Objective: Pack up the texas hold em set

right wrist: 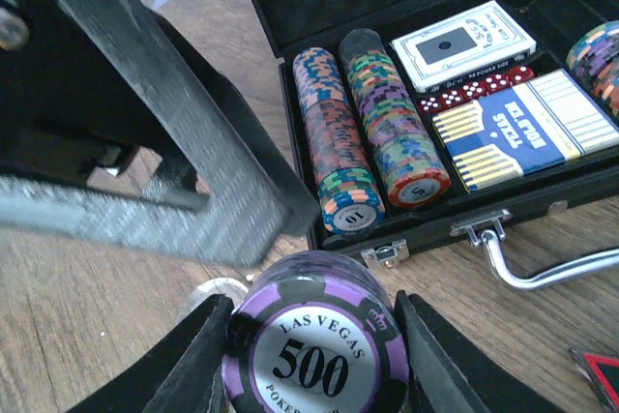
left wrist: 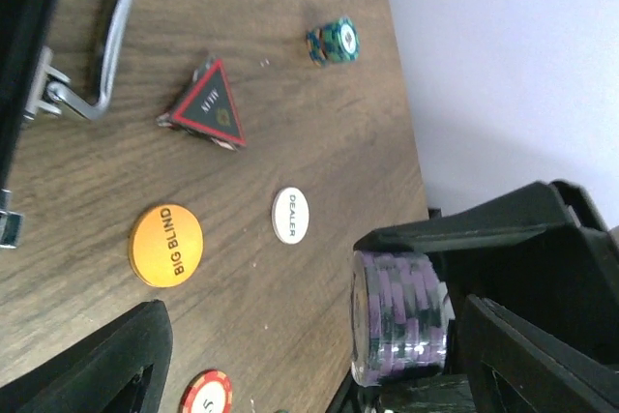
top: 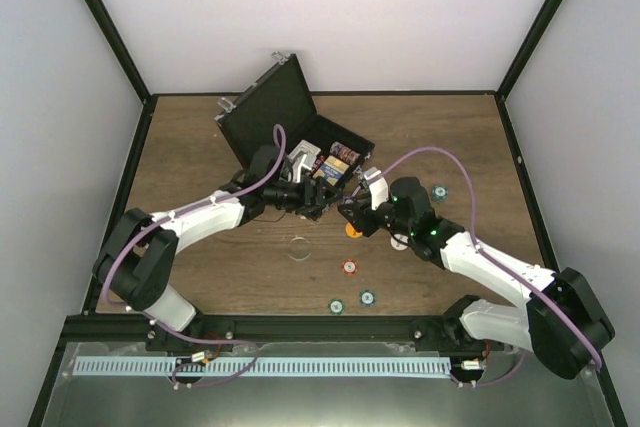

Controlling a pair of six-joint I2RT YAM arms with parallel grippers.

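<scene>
The black briefcase (top: 262, 112) stands open at the back; in the right wrist view its front wall (right wrist: 426, 221) shows, with two chip rows (right wrist: 338, 137), card decks (right wrist: 467, 45) and red dice inside. My right gripper (right wrist: 311, 336) is shut on a sideways stack of purple 500 chips (right wrist: 314, 360), well above the table before the case. My left gripper (left wrist: 314, 326) is wide open, with that purple stack (left wrist: 398, 316) between its fingers, close to one of them. The orange button (left wrist: 166, 245), white dealer button (left wrist: 290, 215) and triangular marker (left wrist: 208, 105) lie on the table.
Loose chips lie on the table: a red one (top: 349, 267), two greenish ones (top: 337, 305) near the front, a teal stack (top: 438, 192) at the right. A clear round disc (top: 298, 247) lies left of them. The case's silver handle (right wrist: 542, 273) sticks out forward.
</scene>
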